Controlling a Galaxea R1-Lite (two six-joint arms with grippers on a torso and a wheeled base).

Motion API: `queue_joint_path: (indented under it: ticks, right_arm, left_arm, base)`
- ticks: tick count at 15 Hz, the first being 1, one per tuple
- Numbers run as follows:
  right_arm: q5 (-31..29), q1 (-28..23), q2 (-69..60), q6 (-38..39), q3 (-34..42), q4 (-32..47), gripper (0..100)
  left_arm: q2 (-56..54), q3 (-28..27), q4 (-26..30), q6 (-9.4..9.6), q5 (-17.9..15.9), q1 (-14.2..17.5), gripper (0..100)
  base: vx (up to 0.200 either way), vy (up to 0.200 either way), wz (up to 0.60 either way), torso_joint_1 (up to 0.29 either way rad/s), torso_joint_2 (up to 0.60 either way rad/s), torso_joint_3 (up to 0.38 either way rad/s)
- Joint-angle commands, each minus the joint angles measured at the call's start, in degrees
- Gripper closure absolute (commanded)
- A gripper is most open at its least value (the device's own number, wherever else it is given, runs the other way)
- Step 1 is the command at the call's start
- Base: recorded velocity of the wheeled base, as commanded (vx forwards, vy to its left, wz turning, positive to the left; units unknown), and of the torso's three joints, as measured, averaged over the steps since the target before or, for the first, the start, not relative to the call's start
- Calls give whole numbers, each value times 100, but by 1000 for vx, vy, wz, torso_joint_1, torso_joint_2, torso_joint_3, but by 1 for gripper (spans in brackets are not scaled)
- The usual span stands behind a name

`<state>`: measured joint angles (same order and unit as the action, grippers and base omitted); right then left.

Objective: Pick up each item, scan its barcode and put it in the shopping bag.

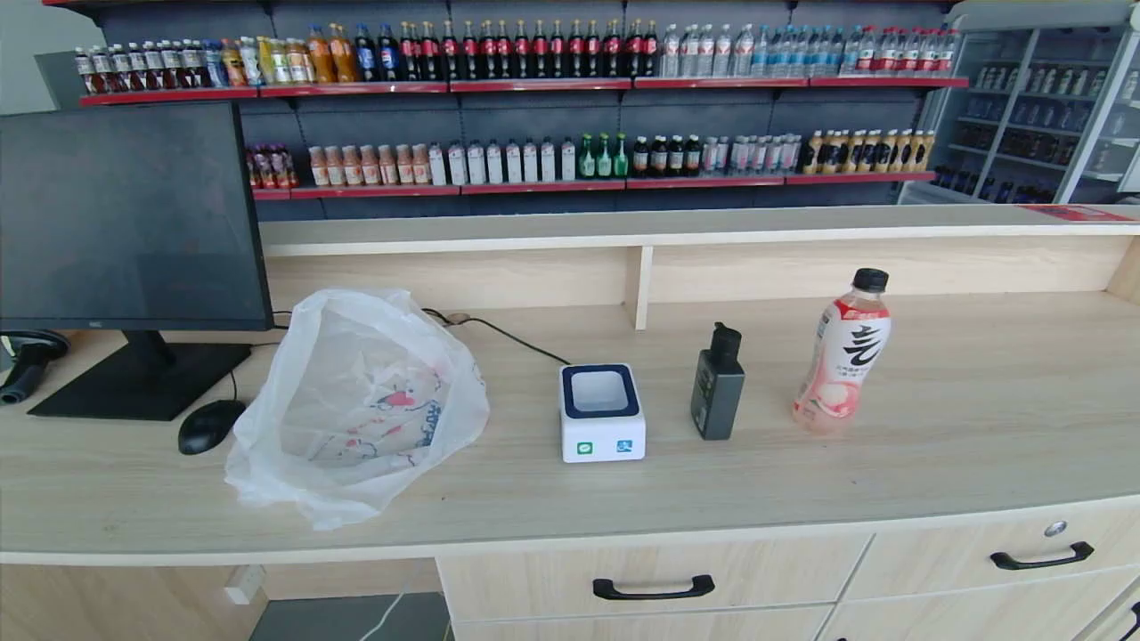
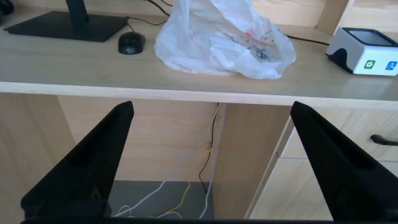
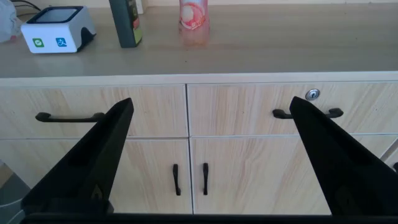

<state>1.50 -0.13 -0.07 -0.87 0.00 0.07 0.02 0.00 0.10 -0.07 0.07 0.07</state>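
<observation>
Several items stand on the counter point(image 1: 980, 427). The pink drink bottle point(image 1: 842, 356) is upright with its black cap on, well over on my right side. Just beside it, on its left, stands the dark pump bottle point(image 1: 718, 385), also upright, the two close but apart. Next along is the scanner point(image 1: 601, 411), a small white box with a dark-rimmed window facing up. A thin cable point(image 1: 508, 334) runs from behind it toward the back of the counter.

Further left sits the shopping bag point(image 1: 356, 409), translucent white with red and blue print, slumped on the wood with its mouth gaping upward. It stands apart from the scanner, with bare counter between them.

My left gripper point(image 2: 211, 107) hangs below the counter's edge, fingers spread wide with nothing between them, in front of the gap under the bag. My right gripper point(image 3: 211, 106) is also low, facing the drawer point(image 3: 112, 112) fronts under the two bottles. Its fingers are wide apart too and hold nothing.

A black mouse point(image 1: 210, 425) lies just left of the bag, beside the foot of a dark monitor point(image 1: 134, 214). Behind the counter, red-edged shelves point(image 1: 534, 86) carry rows of bottled drinks.
</observation>
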Motion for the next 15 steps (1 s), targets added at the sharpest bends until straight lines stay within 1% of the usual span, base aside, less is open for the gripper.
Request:
queue_joint_path:
  ticks: [1,7,8,9,11,12,14,15]
  right_arm:
    - [-1,13,7,-19,0,-7,0]
    - [8,13,7,-28,0,-16,0]
    - [8,13,7,-19,-44,-113,0]
    - [52,22,122,-10,-369,-192,0]
    - [52,84,350,25,-624,-218,0]
    - [52,268,561,34,-888,-227,0]
    - [52,312,1124,25,-1345,-271,0]
    - [52,321,1440,25,-1521,-473,0]
  left_arm:
    - [-2,0,-1,-1,1,1,0]
    - [-2,0,-1,-1,1,-7,0]
    - [-2,0,-1,-1,1,1,0]
    - [-2,0,-1,-1,1,1,0]
    - [-2,0,-1,-1,1,1,0]
    - [-2,0,-1,-1,1,1,0]
    - [-2,0,-1,-1,1,1,0]
    - [-2,0,-1,-1,1,1,0]
  base:
    - [0,0,0,0,0,0]
    - [0,0,0,0,0,0]
    - [0,0,0,0,0,0]
    - [0,0,0,0,0,0]
    - [0,0,0,0,0,0]
    - [0,0,0,0,0,0]
    - [0,0,0,0,0,0]
    - [0,0,0,0,0,0]
